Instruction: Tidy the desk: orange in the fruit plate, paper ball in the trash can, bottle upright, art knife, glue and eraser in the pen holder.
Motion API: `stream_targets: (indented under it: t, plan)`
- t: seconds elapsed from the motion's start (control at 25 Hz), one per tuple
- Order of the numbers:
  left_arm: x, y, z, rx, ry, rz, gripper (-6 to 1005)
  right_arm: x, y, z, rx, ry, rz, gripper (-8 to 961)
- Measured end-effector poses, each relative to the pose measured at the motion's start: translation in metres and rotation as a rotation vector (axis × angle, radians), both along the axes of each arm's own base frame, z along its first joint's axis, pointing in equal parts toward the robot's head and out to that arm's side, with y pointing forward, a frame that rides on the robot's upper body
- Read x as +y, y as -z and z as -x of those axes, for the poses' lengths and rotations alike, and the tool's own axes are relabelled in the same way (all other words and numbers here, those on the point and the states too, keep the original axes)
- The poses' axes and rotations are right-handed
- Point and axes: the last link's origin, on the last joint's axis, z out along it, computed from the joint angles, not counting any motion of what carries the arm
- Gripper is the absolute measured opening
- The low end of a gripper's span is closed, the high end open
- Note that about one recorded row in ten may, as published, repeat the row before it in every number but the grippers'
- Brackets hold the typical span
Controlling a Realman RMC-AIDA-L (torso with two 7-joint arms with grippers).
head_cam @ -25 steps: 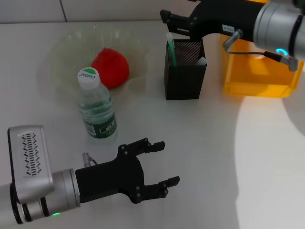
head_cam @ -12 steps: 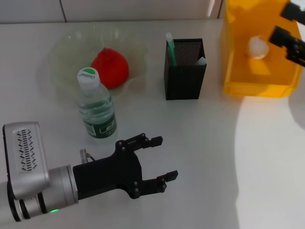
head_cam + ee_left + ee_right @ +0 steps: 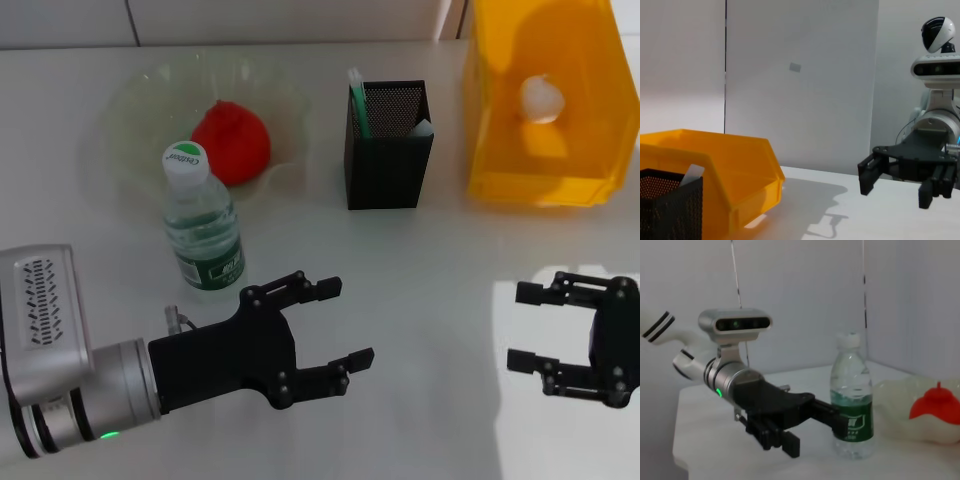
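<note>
Both grippers (image 3: 328, 322) (image 3: 528, 326) open; empty

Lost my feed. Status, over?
Both tools open, empty: left tool near bottle, right tool low right. Bottle upright, paper ball binned. Nothing blocking.

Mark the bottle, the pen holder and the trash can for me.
bottle (image 3: 205, 235): head view, on its clear body above the green label.
pen holder (image 3: 389, 165): head view, on its black mesh front wall.
trash can (image 3: 538, 160): head view, on its yellow front wall below the paper ball.
</note>
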Motion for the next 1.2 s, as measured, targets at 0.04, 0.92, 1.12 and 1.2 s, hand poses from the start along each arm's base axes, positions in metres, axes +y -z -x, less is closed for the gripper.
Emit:
stream_targets:
  t: [0.04,0.92,1.12,1.2]
  plan:
    - [0.000,0.000,0.000,-0.002,-0.009,0.007,800,0.000,0.002,0.000,-0.009,-0.004,0.014,680]
    - [-0.004,-0.002,0.003,-0.011,-0.026,0.026,800,0.012,0.019,0.009,-0.027,0.049,0.116,684]
    - [-0.005,-0.002,0.004,-0.009,-0.025,0.023,800,0.012,0.020,0.011,-0.026,0.044,0.117,686]
    - [-0.006,-0.002,0.005,-0.009,-0.026,0.023,800,0.012,0.019,0.012,-0.027,0.038,0.118,687]
